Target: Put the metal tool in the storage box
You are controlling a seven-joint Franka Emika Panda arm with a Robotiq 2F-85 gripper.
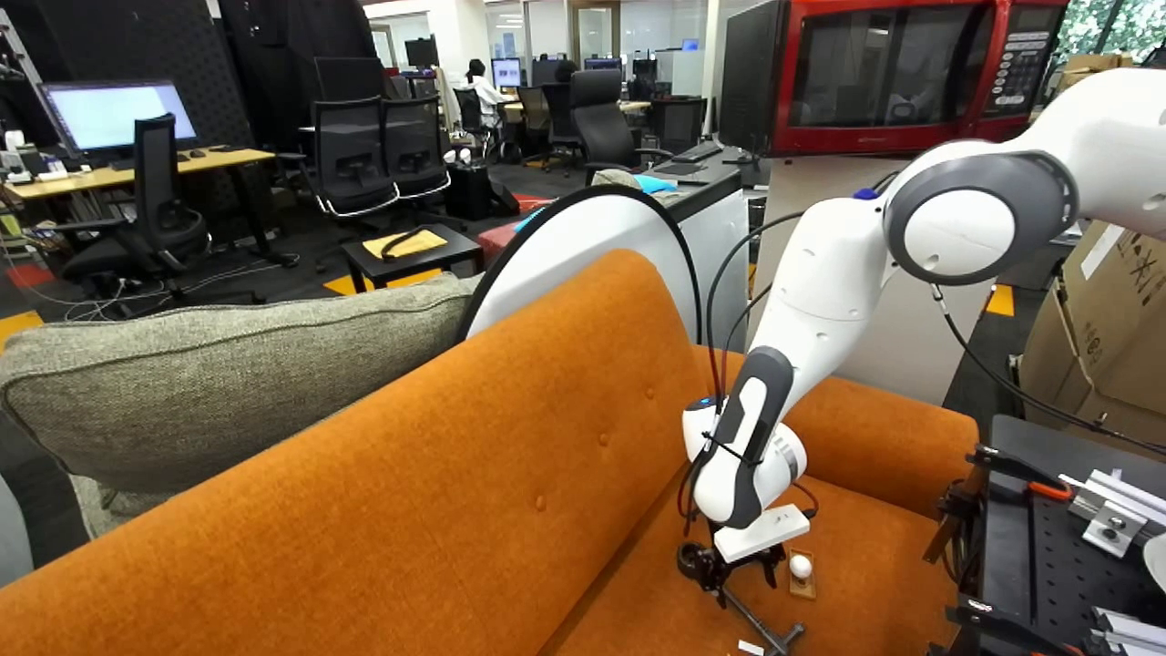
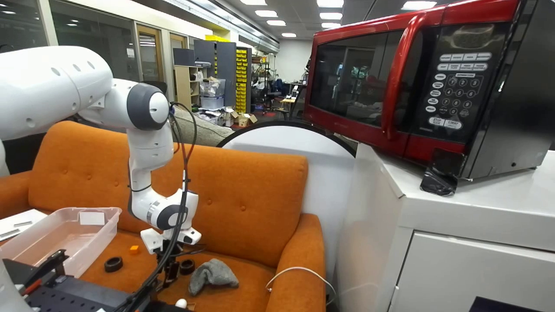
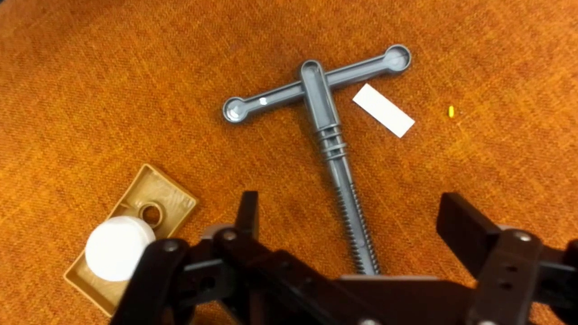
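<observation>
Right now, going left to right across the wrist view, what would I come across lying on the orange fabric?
Tan rectangular tray, gray T-shaped piece, tiny yellow bit.

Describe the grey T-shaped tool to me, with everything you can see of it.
The tool is grey and slightly glossy, with a hollowed crossbar ending in round cups, raised ridges across the shaft, and toothed edges further down. It looks moulded; whether metal or plastic, I cannot tell. It lies on the orange couch, with a white strip close beside its crossbar. In the wrist view, the open gripper frames the shaft with gaps either side; the lower end is hidden.
</observation>
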